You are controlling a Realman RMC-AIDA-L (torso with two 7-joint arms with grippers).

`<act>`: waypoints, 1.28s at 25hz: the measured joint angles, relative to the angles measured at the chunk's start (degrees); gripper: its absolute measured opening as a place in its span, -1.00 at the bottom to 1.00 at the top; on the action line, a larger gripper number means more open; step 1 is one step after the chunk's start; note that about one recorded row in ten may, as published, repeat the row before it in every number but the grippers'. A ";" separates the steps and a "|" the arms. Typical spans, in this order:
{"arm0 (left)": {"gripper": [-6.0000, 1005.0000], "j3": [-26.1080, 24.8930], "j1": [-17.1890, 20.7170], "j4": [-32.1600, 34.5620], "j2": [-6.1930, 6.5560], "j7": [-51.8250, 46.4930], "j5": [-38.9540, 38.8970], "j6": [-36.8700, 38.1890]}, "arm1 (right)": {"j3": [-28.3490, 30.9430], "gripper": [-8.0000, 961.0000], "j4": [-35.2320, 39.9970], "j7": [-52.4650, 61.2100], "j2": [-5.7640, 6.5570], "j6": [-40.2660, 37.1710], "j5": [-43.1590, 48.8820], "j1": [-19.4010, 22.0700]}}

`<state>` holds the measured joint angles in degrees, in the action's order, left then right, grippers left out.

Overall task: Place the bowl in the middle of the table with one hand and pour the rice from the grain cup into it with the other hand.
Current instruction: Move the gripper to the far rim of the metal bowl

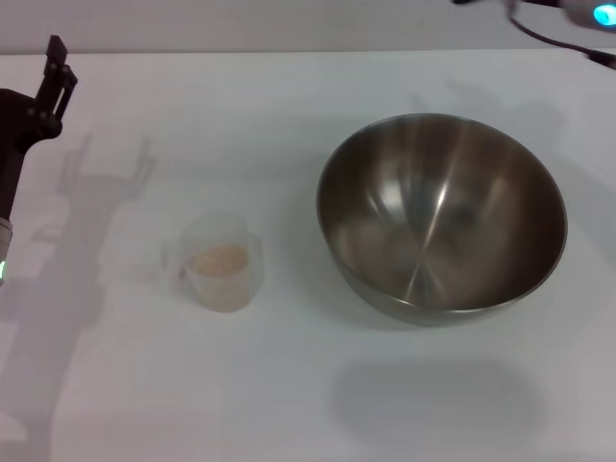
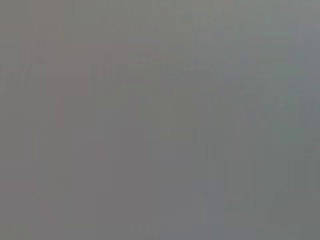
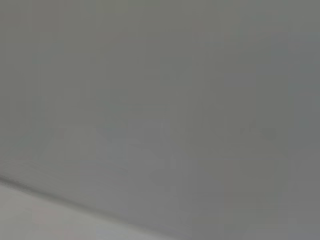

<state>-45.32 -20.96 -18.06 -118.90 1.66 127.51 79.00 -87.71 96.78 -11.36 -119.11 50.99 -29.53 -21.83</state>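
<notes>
- Steel bowl sits upright on the white table, right of centre, nothing in it.
- Clear cup stands left of the bowl, well apart, rice inside.
- Left gripper far left of the cup, touching nothing; finger state: can't tell.
- Right arm beyond the bowl at the frame edge, gripper out of view.

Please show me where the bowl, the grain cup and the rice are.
bowl (image 1: 438, 217): head view, on its shiny inside.
grain cup (image 1: 219, 231): head view, on its clear upper wall.
rice (image 1: 221, 260): head view, on the pale grains inside the cup.
</notes>
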 joint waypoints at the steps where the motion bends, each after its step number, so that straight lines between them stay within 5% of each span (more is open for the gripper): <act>1: 0.60 -0.10 0.01 0.02 0.00 0.00 0.01 0.02 | 2.38 0.28 1.13 0.98 0.02 5.62 -0.01 -1.13; 6: 0.60 -0.39 0.27 -0.01 -0.02 0.00 0.00 0.27 | 13.23 0.28 0.43 1.08 0.36 26.86 -0.75 -7.20; 11: 0.60 -0.39 0.15 0.14 -0.02 0.00 0.03 0.57 | 20.97 0.28 -6.79 -3.88 0.64 36.18 -0.69 -11.66; 22: 0.59 -0.39 0.00 0.04 -0.02 0.00 0.02 1.88 | 23.13 0.28 -15.19 -8.20 2.71 40.20 0.77 -14.33; 32: 0.59 -0.24 0.39 -0.15 -0.10 0.00 0.02 2.96 | 23.03 0.27 -22.71 -11.57 2.64 38.81 2.27 -14.99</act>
<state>-45.55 -20.57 -18.21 -119.00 1.67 127.53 81.96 -64.68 74.07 -22.93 -116.47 89.80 -27.27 -36.82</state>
